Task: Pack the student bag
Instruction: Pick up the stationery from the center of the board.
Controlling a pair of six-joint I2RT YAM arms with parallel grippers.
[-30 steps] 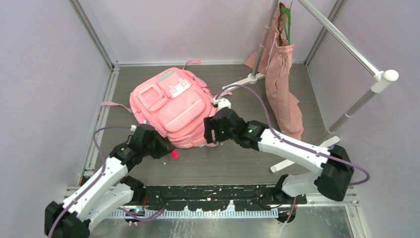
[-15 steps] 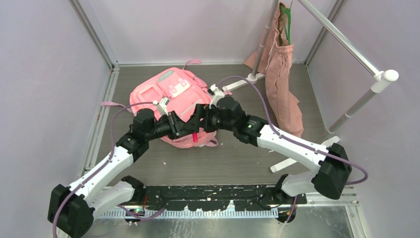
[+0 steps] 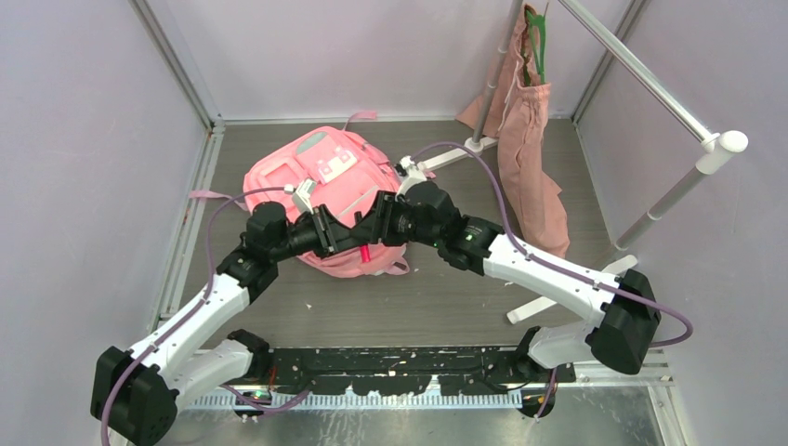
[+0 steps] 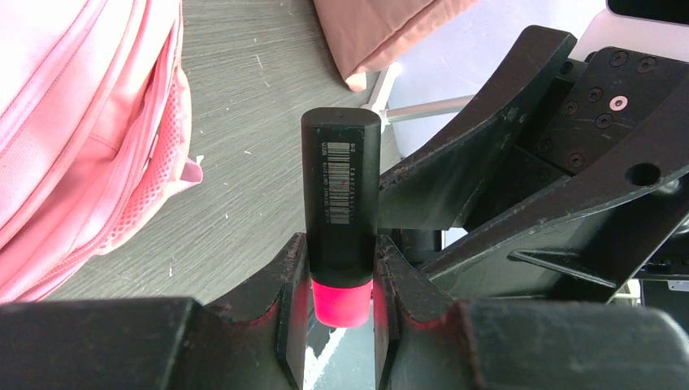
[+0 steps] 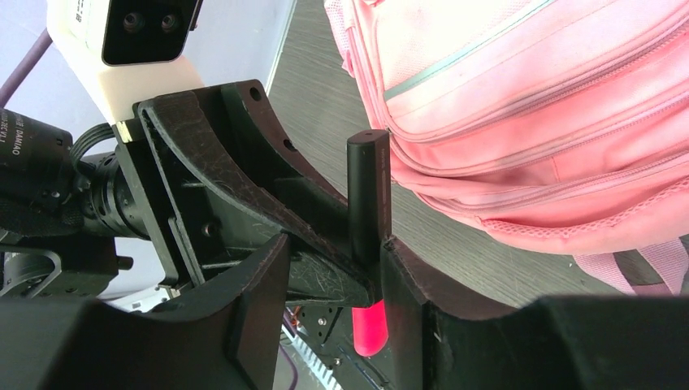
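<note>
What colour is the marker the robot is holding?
The marker is black with a bright pink end, clearest in the left wrist view.

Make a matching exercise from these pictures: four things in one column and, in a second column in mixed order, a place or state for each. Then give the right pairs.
Things
1. marker
2. backpack
3. sack
4. right claw

Places and states
A. open
B. hangs from a green hanger
C. lies on the table
D. gripped in the left claw

Pairs: 1-D, 2-C, 3-B, 4-A
</note>
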